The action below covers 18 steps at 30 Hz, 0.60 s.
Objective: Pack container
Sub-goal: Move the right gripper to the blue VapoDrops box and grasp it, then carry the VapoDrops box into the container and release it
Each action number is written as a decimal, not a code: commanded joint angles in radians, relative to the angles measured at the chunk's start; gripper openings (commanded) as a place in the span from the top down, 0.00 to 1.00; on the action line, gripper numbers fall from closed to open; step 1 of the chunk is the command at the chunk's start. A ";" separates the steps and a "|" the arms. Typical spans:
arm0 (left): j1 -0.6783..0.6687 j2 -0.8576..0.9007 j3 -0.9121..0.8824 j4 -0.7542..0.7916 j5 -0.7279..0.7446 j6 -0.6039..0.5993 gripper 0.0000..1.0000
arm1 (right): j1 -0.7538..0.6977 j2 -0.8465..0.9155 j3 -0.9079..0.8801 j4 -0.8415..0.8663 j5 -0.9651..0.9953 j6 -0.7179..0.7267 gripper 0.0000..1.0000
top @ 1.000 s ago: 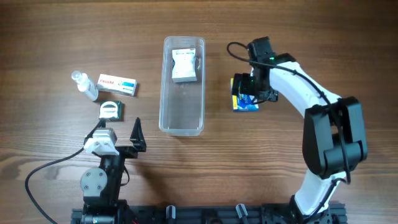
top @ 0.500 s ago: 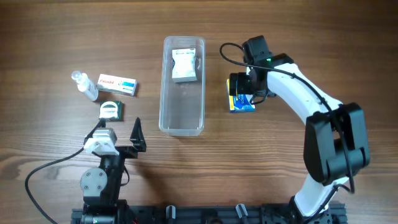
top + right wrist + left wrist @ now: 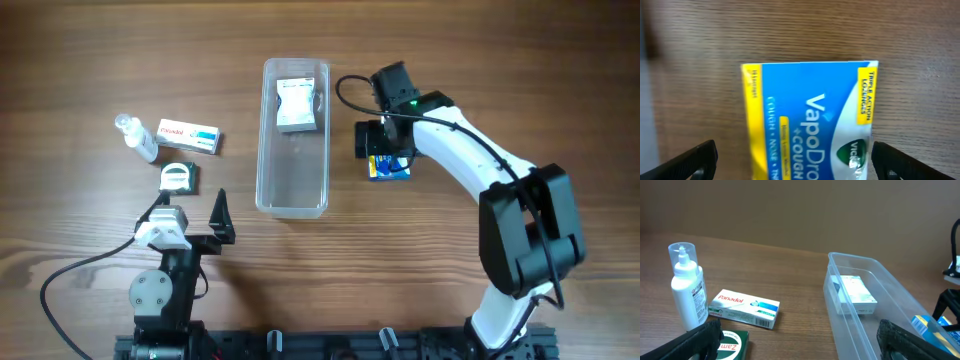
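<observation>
The container [image 3: 293,190] is a long clear tray at the table's middle, with a white box [image 3: 295,105] in its far end. It also shows in the left wrist view [image 3: 836,287], with the white box [image 3: 856,295] inside. My right gripper [image 3: 385,150] is open, right of the container and over a blue and yellow VapoDrops box [image 3: 390,168] that lies on the table. In the right wrist view its fingers [image 3: 800,162] straddle that box [image 3: 810,115] with wood showing on the left. My left gripper [image 3: 192,215] is open and empty near the front, left of the container.
A small white bottle [image 3: 135,137], a white Panadol box [image 3: 190,136] and a green Zam box [image 3: 178,177] lie left of the container. They show in the left wrist view as bottle [image 3: 686,287], Panadol box [image 3: 745,308] and Zam box [image 3: 732,342].
My right gripper has moved left, toward the container, staying over the blue box, which has shifted slightly left. The left arm has not moved.
</observation>
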<state>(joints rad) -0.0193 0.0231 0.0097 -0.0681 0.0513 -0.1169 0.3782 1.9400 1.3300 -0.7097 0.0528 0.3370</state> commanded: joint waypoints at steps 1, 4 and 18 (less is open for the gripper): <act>0.006 0.000 -0.004 -0.005 0.008 -0.002 0.00 | 0.000 0.034 -0.013 0.010 0.059 0.032 0.00; 0.006 0.000 -0.004 -0.005 0.008 -0.002 0.00 | 0.001 0.037 -0.013 0.019 0.044 0.032 0.01; 0.006 0.000 -0.004 -0.005 0.008 -0.002 0.00 | 0.000 0.029 0.019 0.000 0.058 0.055 0.24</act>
<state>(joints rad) -0.0193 0.0231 0.0097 -0.0677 0.0513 -0.1169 0.3782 2.0163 1.3285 -0.6823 0.0837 0.3828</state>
